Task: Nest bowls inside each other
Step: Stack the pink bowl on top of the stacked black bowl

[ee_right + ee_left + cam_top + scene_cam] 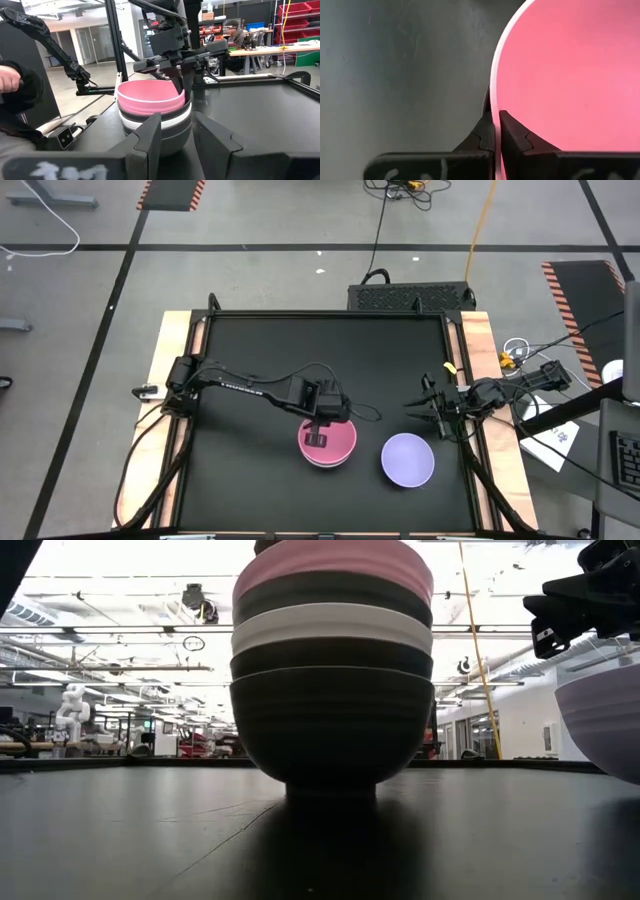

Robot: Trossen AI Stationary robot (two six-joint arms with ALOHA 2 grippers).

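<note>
From directly overhead we see the whole table (250, 380); at tabletop level we sit close against the stacked bowls (332, 670). Our left wrist camera presses near the pink bowl (570, 75), while the right wrist camera faces that stack from farther off.

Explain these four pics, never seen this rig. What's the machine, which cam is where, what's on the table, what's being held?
It is a two-armed robot at a black table, nesting bowls.

The high view looks straight down on both arms. The low view sits at table height. Each wrist view looks out past that arm's own fingers.

On the table stands a stack of bowls: black at the bottom, then white, another dark one, and the pink bowl on top. The lavender bowl sits alone beside the stack, not yet nested.

The left tool is pinched on the pink bowl's rim, one finger inside and one outside. The right tool hangs open near the table's right edge, holding nothing.

The right wrist view also shows a person seated at a bench in the room behind.
</note>
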